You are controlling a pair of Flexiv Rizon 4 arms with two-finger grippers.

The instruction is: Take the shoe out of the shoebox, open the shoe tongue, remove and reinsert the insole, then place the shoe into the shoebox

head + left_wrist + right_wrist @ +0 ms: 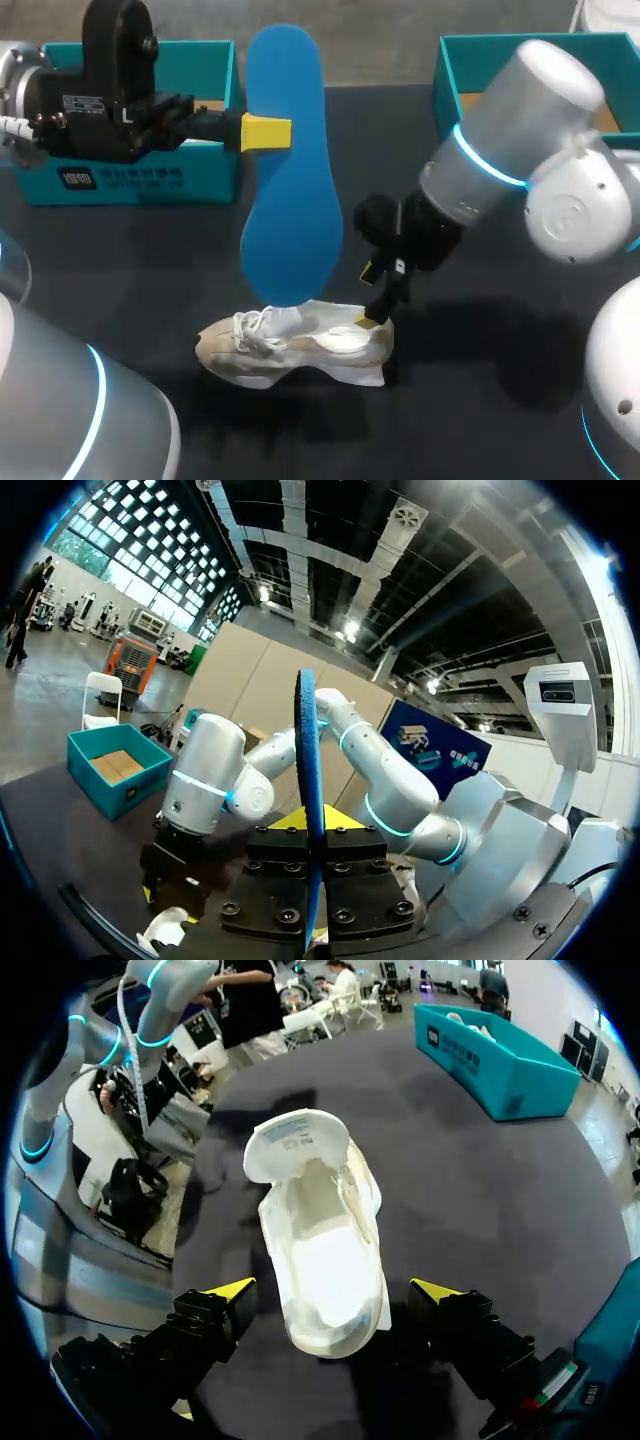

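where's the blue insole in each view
Head view: the blue insole stands upright mid-table, pinched by the left gripper, over the white shoe.
Left wrist view: edge-on between its own fingers.
Right wrist view: not in it.
Shared landmark: the white shoe, between the right gripper's open fingers in its view.

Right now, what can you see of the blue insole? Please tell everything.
The insole is plain blue, thin and flat, foam by its look. It is out of the shoe and off the table, pinched on both faces by the left gripper. One end hangs well above the shoe; they do not touch.
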